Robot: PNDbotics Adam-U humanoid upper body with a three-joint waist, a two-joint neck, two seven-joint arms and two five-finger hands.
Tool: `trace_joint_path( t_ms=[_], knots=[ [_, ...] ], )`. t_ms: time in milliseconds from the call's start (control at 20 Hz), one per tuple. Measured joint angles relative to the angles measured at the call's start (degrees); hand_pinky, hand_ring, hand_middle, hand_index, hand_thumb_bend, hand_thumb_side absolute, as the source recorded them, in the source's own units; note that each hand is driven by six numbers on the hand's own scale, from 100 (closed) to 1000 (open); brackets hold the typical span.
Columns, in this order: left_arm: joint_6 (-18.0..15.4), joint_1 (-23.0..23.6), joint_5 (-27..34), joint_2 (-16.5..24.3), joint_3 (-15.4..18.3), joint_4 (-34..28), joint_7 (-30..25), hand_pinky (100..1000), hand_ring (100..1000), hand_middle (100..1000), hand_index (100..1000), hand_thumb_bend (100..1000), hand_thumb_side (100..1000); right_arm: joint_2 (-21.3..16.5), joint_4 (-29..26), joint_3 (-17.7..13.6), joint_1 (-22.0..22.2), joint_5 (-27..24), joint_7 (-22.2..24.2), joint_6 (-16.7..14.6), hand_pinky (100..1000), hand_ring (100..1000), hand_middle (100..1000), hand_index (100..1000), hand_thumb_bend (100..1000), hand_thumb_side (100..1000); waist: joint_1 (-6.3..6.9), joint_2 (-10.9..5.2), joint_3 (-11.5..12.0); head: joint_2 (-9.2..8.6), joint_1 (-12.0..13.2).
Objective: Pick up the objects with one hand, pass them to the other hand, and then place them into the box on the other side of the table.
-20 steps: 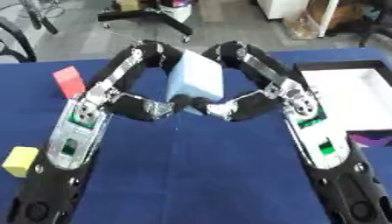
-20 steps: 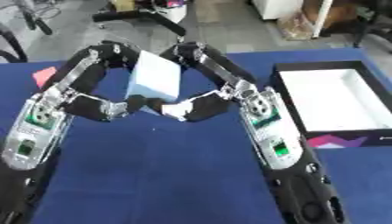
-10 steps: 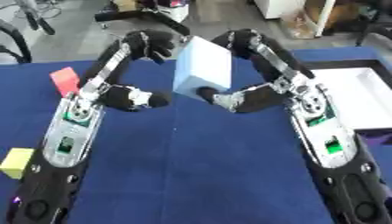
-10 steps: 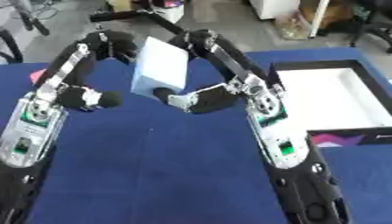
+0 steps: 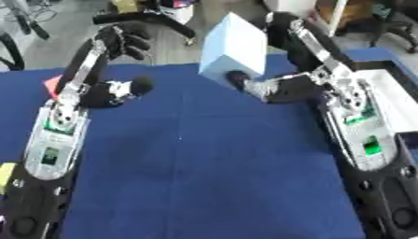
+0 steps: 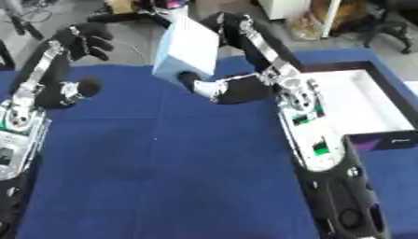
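I see the pale blue block (image 5: 235, 46) held up over the far middle of the blue table (image 5: 204, 177), tilted, one corner pointing up. My right hand (image 5: 274, 28) holds it, the fingers curled round the block's far right side and the thumb (image 5: 238, 78) pressed under its lower edge. My left hand (image 5: 124, 39) hangs apart on the far left, fingers curled on nothing. The white-lined box (image 6: 359, 105) lies at the right edge. A red object (image 5: 52, 85) shows behind my left arm.
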Motion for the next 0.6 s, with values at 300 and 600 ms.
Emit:
trace_joint_path(
  t_ms=[300,600],
  knots=[
    [1.72,3.4,-0.04,1.31,2.62,-0.06,2.05,629,671,679,815,802,697,-5.51,5.66,-4.98,-1.97,-0.7,-3.39,1.61,663,497,305,286,100,100,0.0,0.0,0.46,0.0,-3.51],
    [2.16,7.39,-0.35,3.04,5.34,-1.5,2.6,622,642,647,813,796,664,-8.97,11.24,-8.64,0.85,0.28,-4.87,2.45,652,495,377,363,100,100,0.02,0.0,1.22,-1.35,-5.93]
  ],
)
